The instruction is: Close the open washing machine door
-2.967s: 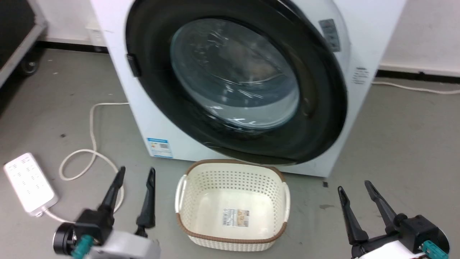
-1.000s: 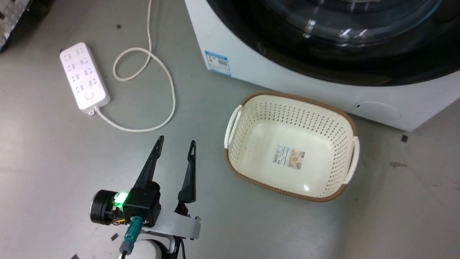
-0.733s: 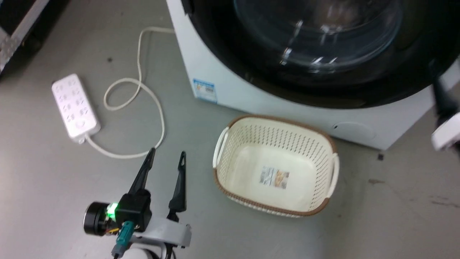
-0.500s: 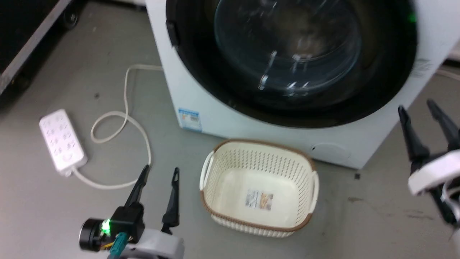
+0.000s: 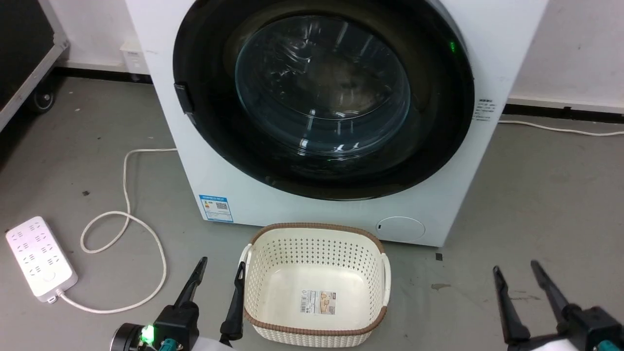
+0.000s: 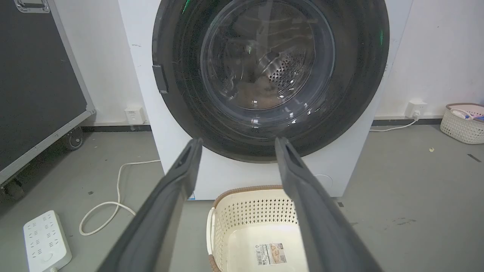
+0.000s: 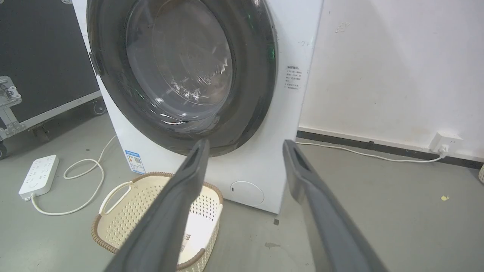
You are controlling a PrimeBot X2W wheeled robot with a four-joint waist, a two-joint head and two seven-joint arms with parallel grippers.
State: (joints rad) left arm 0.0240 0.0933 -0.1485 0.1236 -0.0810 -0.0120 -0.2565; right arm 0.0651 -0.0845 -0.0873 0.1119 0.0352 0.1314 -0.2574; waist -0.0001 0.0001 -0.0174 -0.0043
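Black-rimmed door (image 5: pixel 321 97) well beyond left gripper (image 5: pixel 221 263)

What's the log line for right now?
washing machine door: flush, looks shut | left tool: open, clear of door | right tool: open, clear of door | basket: empty, in front of door

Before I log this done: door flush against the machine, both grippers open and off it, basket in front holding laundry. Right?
Not quite: the basket is empty, as the head view shows. The door does sit flush, and the left gripper and right gripper are open and off it.
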